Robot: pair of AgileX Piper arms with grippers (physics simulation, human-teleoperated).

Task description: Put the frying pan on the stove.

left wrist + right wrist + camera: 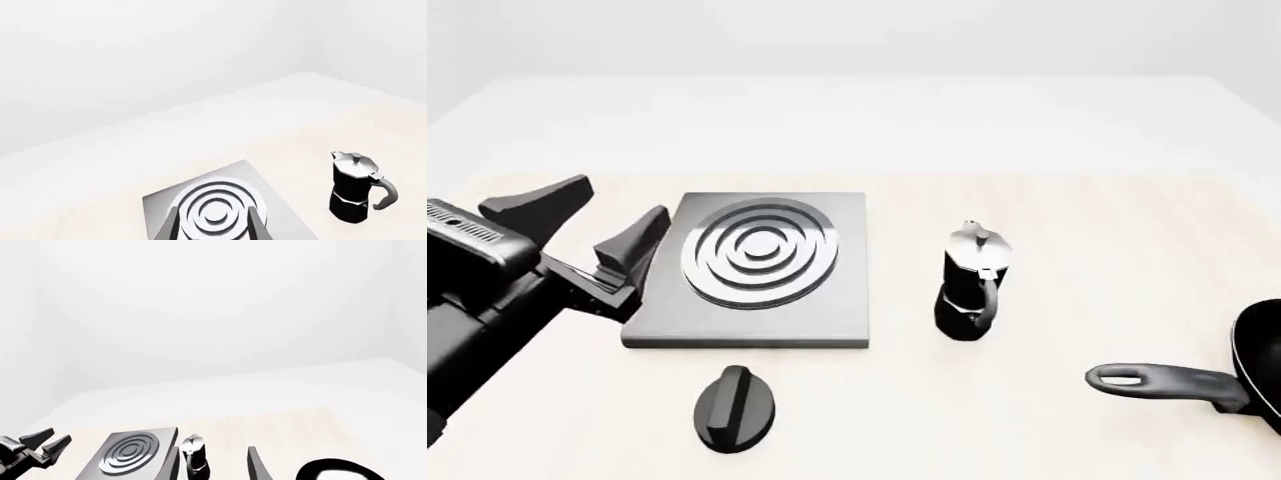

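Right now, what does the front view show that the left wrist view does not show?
Only the front view shows the frying pan at the right edge, with its handle pointing left, the small black oval knob in front of the stove, and the left pincer seen from outside, open. Only the left wrist view shows that pincer's fingers from behind, over the stove. Both show the stove and the moka pot.

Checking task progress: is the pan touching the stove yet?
Apart. The front view shows the pan at the table's right edge, with bare table and the moka pot between it and the stove.
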